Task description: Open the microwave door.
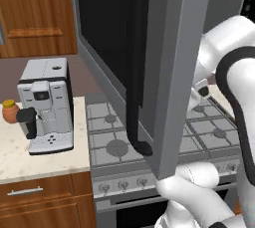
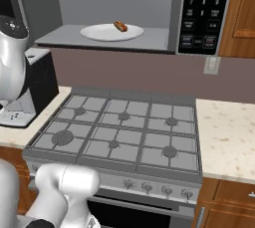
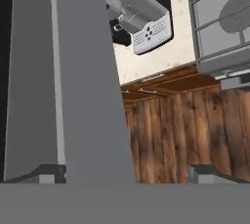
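Across the centre of the left base view, from the top edge down past the middle, the microwave door [image 1: 172, 67] stands swung well out over the stove [image 1: 114, 142], its grey edge facing the camera and its curved black handle [image 1: 133, 82] running down the glass side; in the right base view the cavity lies open at upper centre with a white plate [image 2: 110, 32] holding a bit of food [image 2: 120, 25], so the task looks nearly done. In the hand view the door's grey edge [image 3: 78, 81] rises between the two dark tips of the gripper [image 3: 126, 172], which sit wide apart at the bottom corners; the jaws look spread around the panel, not clamped, though contact is hard to judge. To finish well, the arm should keep its push square to the panel and follow the hinge's arc, not scrape along the edge. Left of the stove stands a coffee machine [image 1: 46, 105], with a small brown jar [image 1: 10, 111] beside it. The keypad [image 2: 204, 8] at upper right of the right base view carries white markings too small to read; no brand is legible.
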